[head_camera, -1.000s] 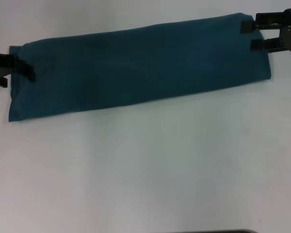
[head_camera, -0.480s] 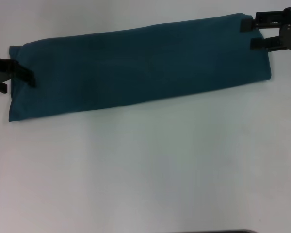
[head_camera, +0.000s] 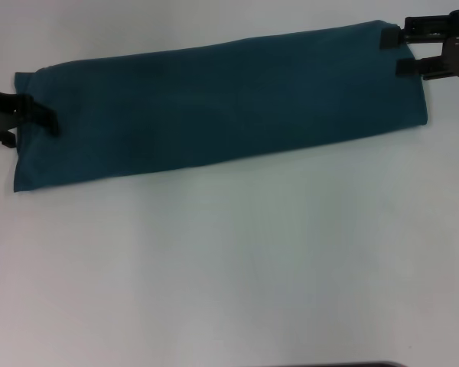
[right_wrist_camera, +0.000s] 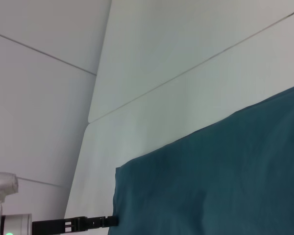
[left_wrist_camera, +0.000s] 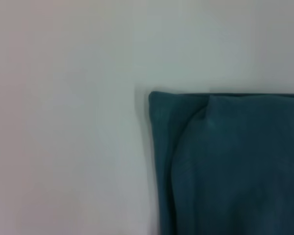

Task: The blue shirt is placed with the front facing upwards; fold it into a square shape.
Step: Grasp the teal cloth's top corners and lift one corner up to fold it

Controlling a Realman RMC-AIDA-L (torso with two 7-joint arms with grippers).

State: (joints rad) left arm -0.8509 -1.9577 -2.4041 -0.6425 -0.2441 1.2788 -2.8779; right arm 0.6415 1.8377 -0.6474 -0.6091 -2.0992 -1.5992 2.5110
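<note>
Head view: blue shirt [head_camera: 222, 107] spans between left gripper [head_camera: 42, 115] and right gripper [head_camera: 394, 52].

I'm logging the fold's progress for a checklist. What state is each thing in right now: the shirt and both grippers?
blue shirt: folded into a long narrow band, lying flat on the white table, no lettering showing, not yet square.
left gripper: at the band's left end, fingers at the cloth edge; grip unclear.
right gripper: at the band's far right corner, fingers apart, one above the other at the edge.
</note>
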